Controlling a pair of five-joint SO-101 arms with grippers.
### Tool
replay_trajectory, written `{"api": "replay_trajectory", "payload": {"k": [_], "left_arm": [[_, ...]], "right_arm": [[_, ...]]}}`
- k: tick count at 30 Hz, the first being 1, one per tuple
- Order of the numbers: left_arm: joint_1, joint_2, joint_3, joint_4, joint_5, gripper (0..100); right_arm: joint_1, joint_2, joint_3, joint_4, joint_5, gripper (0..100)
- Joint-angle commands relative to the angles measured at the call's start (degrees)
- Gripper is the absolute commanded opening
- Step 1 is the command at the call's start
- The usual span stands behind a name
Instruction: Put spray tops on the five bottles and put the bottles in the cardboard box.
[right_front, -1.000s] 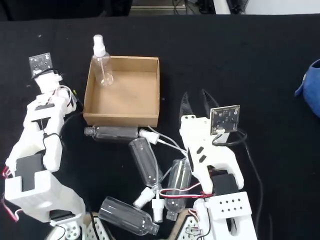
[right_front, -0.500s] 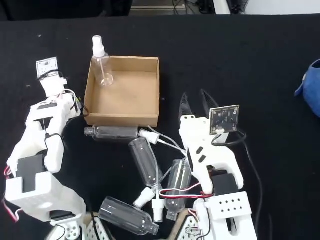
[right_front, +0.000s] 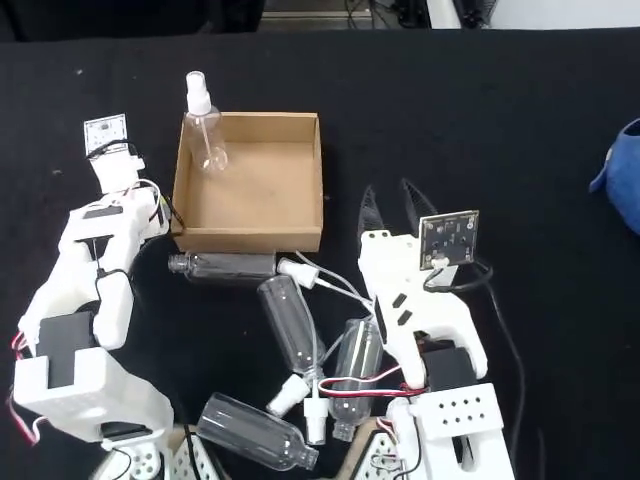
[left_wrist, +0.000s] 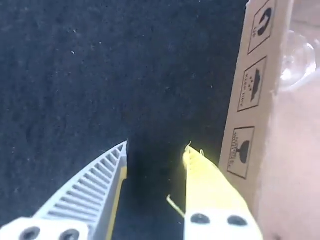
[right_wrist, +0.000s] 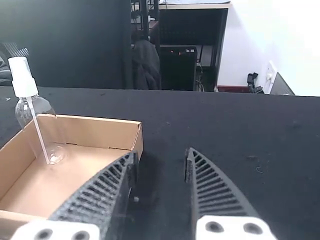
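Left fingers (left_wrist: 210, 195), parted, now beside cardboard box (left_wrist: 248, 95)

Capped bottle (right_front: 205, 125) upright in cardboard box (right_front: 250, 240), four bottles (right_front: 290, 325) lying nearby

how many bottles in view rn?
5. Upright bottle in the box. Four lie on the table: box-side bottle, middle bottle, rightmost bottle, near-edge bottle. None seem hidden.
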Motion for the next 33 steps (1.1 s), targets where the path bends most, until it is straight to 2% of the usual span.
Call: {"api": "replay_trajectory", "payload": {"k": [1, 9, 13, 16, 22, 26, 33], "left_arm": [[0.8, -3.5, -0.1, 0.6, 0.4, 5], [-0.8, -5.2, -0.3, 0.8, 0.5, 5], [-0.8, -11.6, -0.4, 6.4, 0.5, 5], [0.3, -14.6, 0.1, 8.1, 0.5, 5], [0.2, -15.1, 3.9, 3.3, 0.4, 5], [-0.4, -15.5, 4.0, 3.6, 0.4, 5], [-0.5, -15.5, -3.3, 14.9, 0.0, 5]], "right_arm": [[-0.7, 0.7, -0.3, -1.7, 0.0, 13.7], [-1.0, 1.0, -1.8, 0.1, -0.2, 13.5], [-3.0, 1.1, -6.8, 8.4, -0.4, 13.4], [-5.3, 1.1, -7.3, 9.7, -0.5, 13.4], [-6.4, 1.1, -6.2, 8.0, -0.5, 13.4], [-6.5, 1.2, -7.1, 8.7, -0.3, 13.4], [-6.2, 1.1, -11.1, 14.4, 0.0, 13.6]]}}
